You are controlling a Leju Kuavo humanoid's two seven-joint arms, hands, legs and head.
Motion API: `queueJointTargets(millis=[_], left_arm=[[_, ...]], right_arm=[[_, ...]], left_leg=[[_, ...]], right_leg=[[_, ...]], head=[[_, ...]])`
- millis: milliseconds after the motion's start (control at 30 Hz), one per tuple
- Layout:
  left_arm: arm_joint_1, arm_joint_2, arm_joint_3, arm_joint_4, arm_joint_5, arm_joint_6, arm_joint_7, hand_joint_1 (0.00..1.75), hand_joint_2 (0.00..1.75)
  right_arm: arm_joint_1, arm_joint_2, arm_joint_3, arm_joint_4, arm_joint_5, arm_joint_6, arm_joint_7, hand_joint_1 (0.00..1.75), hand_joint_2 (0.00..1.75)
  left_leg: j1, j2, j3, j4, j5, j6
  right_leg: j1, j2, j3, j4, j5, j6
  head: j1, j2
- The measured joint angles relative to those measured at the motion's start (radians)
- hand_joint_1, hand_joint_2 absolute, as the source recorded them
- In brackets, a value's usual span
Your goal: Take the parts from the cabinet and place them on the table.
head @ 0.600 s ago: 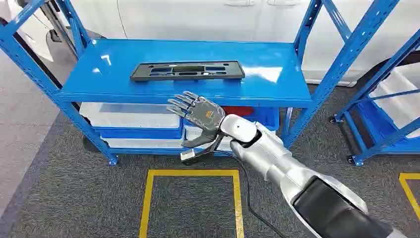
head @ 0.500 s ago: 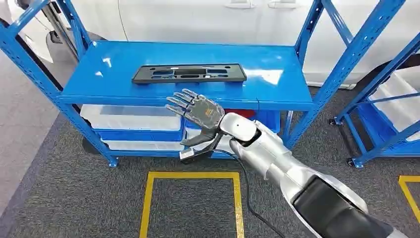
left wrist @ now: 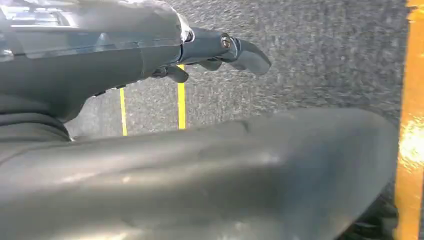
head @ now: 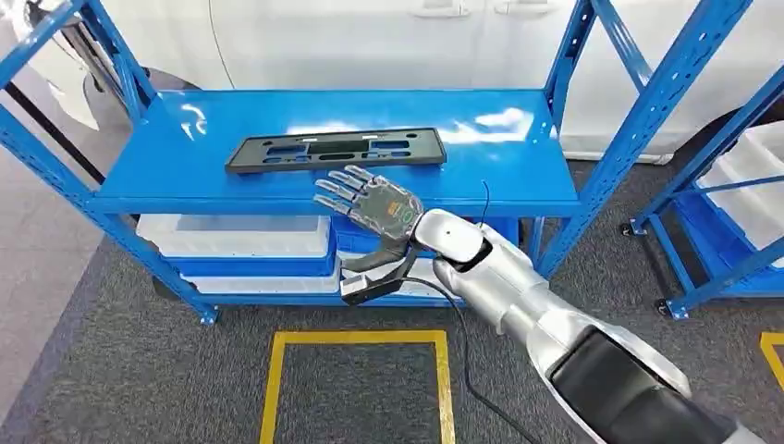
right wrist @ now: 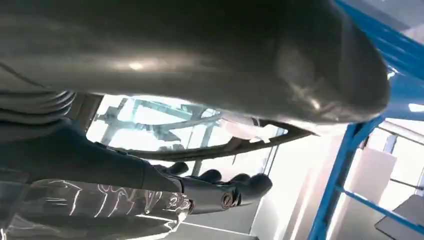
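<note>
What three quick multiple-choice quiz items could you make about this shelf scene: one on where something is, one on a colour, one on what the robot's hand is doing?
1. Where does the dark flat part lie?
A. On the top shelf of the blue rack
B. On the carpet
C. In a white bin

2. What colour is the square outline on the floor?
A. Red
B. Yellow
C. Green

3. What is the right hand doing?
A. Gripping the part
B. Pressing a bin
C. Held open with spread fingers, holding nothing, in front of the shelf edge

Answers: 1 A, the part rests flat on the shelf surface. 2 B, the tape lines are yellow. 3 C, the fingers are apart and nothing is in them.
</note>
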Motion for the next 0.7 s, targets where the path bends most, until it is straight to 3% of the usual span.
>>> queueJointTargets(millis=[33,67,100,133,200,233,267,300,367,400,433,467,533,567,600,633,667,700], left_arm=[[0.001,0.000,0.000,0.000,-0.001,0.000,0.000,0.00,0.00],[0.003,0.000,0.000,0.000,-0.001,0.000,0.000,0.00,0.00],[0.005,0.000,0.000,0.000,-0.001,0.000,0.000,0.00,0.00],[0.007,0.000,0.000,0.000,0.000,0.000,0.000,0.00,0.00],[0.006,0.000,0.000,0.000,0.000,0.000,0.000,0.00,0.00],[0.006,0.000,0.000,0.000,0.000,0.000,0.000,0.00,0.00],[0.005,0.001,0.000,0.000,0.000,0.000,0.000,0.00,0.00],[0.004,0.001,0.000,0.000,-0.001,0.001,0.000,0.00,0.00],[0.005,0.001,0.000,0.000,-0.001,-0.001,0.000,0.00,0.00],[0.005,0.001,0.000,0.000,0.000,-0.001,0.000,0.00,0.00],[0.005,0.000,0.000,0.000,0.000,-0.001,-0.002,0.00,0.00],[0.003,0.000,-0.001,0.000,0.000,-0.001,-0.002,0.00,0.00],[0.001,0.000,0.000,0.000,0.000,-0.001,-0.004,0.00,0.00],[0.002,0.000,0.000,0.000,0.000,-0.003,-0.005,0.00,0.00],[0.004,0.000,0.000,0.000,0.000,-0.003,-0.005,0.00,0.00],[0.005,0.000,-0.001,0.000,0.000,-0.003,-0.005,0.00,0.00],[0.006,0.000,0.000,0.000,0.000,-0.003,-0.005,0.00,0.00],[0.006,0.000,0.000,0.000,0.000,-0.003,-0.005,0.00,0.00]], right_arm=[[0.001,0.000,0.000,0.000,0.000,0.000,0.000,0.00,0.00],[0.003,0.000,0.001,0.000,0.000,0.000,0.000,0.00,0.00],[0.005,0.000,0.002,0.000,0.000,0.000,0.000,0.00,0.00],[0.005,0.000,0.003,0.000,0.000,0.000,0.000,0.00,0.00],[0.004,0.000,0.004,0.000,0.000,0.000,0.000,0.00,0.00],[0.003,0.000,0.005,0.000,0.000,0.000,0.000,0.00,0.00],[0.001,0.000,0.006,0.001,0.000,0.000,0.000,0.00,0.00],[0.001,0.000,0.007,0.000,0.000,0.001,0.000,0.00,0.00],[0.001,0.000,0.008,0.000,0.000,0.001,0.000,0.00,0.00],[-0.002,0.000,0.008,-0.002,0.000,0.001,0.000,0.00,0.00],[-0.003,0.000,0.008,-0.002,0.000,0.001,0.000,0.00,0.00],[-0.009,-0.001,0.009,-0.002,0.000,0.001,0.000,0.00,0.00],[-0.008,-0.002,0.009,-0.002,-0.001,0.002,0.000,0.00,0.00],[-0.002,-0.003,0.010,-0.002,-0.001,0.002,-0.001,0.00,0.00],[0.003,-0.004,0.010,-0.001,-0.001,0.003,-0.001,0.00,0.00],[0.005,-0.005,0.011,0.000,-0.001,0.003,-0.001,0.00,0.00],[0.004,-0.005,0.011,-0.001,-0.001,0.003,-0.001,0.00,0.00],[0.003,-0.005,0.011,-0.001,-0.001,0.003,-0.001,0.00,0.00]], left_leg=[[0.000,0.000,-0.051,0.084,-0.027,-0.002],[0.000,0.000,-0.098,0.150,-0.034,-0.003],[0.000,0.000,-0.116,0.158,-0.015,-0.002],[-0.001,0.000,-0.109,0.114,0.033,0.002],[-0.003,0.000,-0.048,-0.060,0.153,0.017],[-0.007,0.000,-0.026,-0.138,0.186,0.028],[-0.015,0.000,-0.010,-0.149,0.172,0.033],[-0.015,0.001,-0.002,-0.168,0.154,0.036],[-0.017,-0.001,-0.006,-0.164,0.150,0.044],[-0.008,-0.002,0.004,-0.176,0.151,0.048],[-0.007,-0.002,0.015,-0.184,0.151,0.050],[-0.005,-0.001,0.021,-0.187,0.145,0.058],[-0.006,0.000,0.029,-0.186,0.136,0.063],[-0.006,0.000,0.034,-0.186,0.130,0.064],[-0.005,-0.001,0.041,-0.185,0.124,0.063],[-0.005,-0.003,0.050,-0.183,0.116,0.061],[-0.004,-0.003,0.060,-0.181,0.108,0.059],[-0.004,-0.004,0.074,-0.179,0.097,0.055]], right_leg=[[0.002,0.000,0.004,0.000,-0.005,-0.002],[0.005,0.000,0.010,0.000,-0.011,-0.003],[0.006,0.001,0.017,0.001,-0.016,-0.004],[0.008,0.003,0.028,0.001,-0.024,-0.003],[0.010,0.005,0.053,0.000,-0.041,-0.001],[0.010,0.004,0.060,-0.001,-0.050,0.002],[0.017,0.006,0.061,0.003,-0.055,0.009],[0.015,0.007,0.057,0.003,-0.057,0.014],[0.012,0.006,0.059,-0.004,-0.061,0.023],[0.018,0.006,0.064,-0.005,-0.067,0.031],[0.012,0.005,0.064,0.010,-0.076,0.035],[0.012,0.004,0.038,0.058,-0.097,0.040],[0.008,0.004,-0.065,0.229,-0.162,0.044],[0.006,0.003,-0.111,0.297,-0.175,0.047],[0.003,0.003,-0.141,0.323,-0.159,0.049],[-0.001,0.002,-0.142,0.293,-0.117,0.051],[-0.004,0.000,-0.124,0.232,-0.065,0.052],[-0.005,-0.002,-0.087,0.136,0.001,0.052]], head=[[0.000,0.000],[0.000,0.000],[0.000,0.000],[0.000,0.000],[0.000,0.000],[0.000,0.000],[0.000,0.000],[0.000,0.000],[0.000,0.000],[0.000,0.000],[0.000,0.000],[0.000,0.000],[0.000,0.000],[0.000,0.000],[0.000,0.000],[0.000,0.000],[0.000,0.000],[0.000,0.000]])
